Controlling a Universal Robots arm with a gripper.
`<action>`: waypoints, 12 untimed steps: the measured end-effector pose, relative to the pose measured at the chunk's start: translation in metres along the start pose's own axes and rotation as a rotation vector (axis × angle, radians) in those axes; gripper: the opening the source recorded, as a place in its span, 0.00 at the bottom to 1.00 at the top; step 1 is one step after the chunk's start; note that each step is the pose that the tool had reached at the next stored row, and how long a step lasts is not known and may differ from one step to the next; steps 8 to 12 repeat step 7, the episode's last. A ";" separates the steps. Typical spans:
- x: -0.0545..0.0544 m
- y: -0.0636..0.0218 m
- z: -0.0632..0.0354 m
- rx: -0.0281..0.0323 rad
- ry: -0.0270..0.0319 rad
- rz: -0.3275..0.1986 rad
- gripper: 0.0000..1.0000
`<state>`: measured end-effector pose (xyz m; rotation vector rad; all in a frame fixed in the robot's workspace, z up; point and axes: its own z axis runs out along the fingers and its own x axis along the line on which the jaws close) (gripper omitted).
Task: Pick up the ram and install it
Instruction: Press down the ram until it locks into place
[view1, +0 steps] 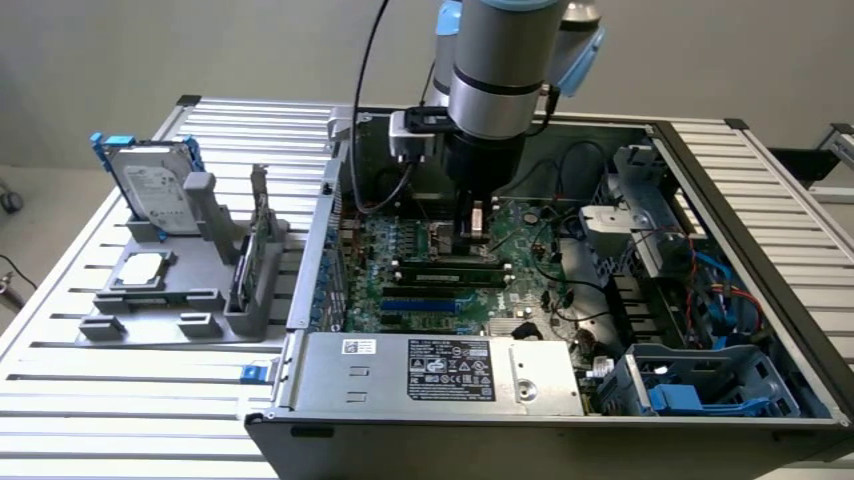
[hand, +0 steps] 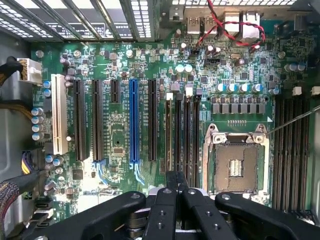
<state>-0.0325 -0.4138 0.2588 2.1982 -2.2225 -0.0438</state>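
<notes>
1 arm, 1 gripper, 1 open PC case on a slatted tabletop. Grey holder near the tabletop's edge at the exterior view's left carries 1 silver drive w/ blue rails, 1 upright card, 1 square chip. Arm points straight down into the case, over the green board. Fingers clenched together, black, hard plastic; nothing's between them. Ram, long thin dark stick, lies in a black slot mid-board, just below the gripper. 1 blue slot, 1 white slot, 1 metal CPU socket.
</notes>
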 end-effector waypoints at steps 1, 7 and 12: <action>0.000 -0.0003 0.0000 0.0000 0.0001 0.000 0.11; 0.000 -0.0024 -0.0001 0.0000 0.0000 0.000 0.11; 0.000 -0.0024 -0.0001 0.0000 0.0000 0.000 0.11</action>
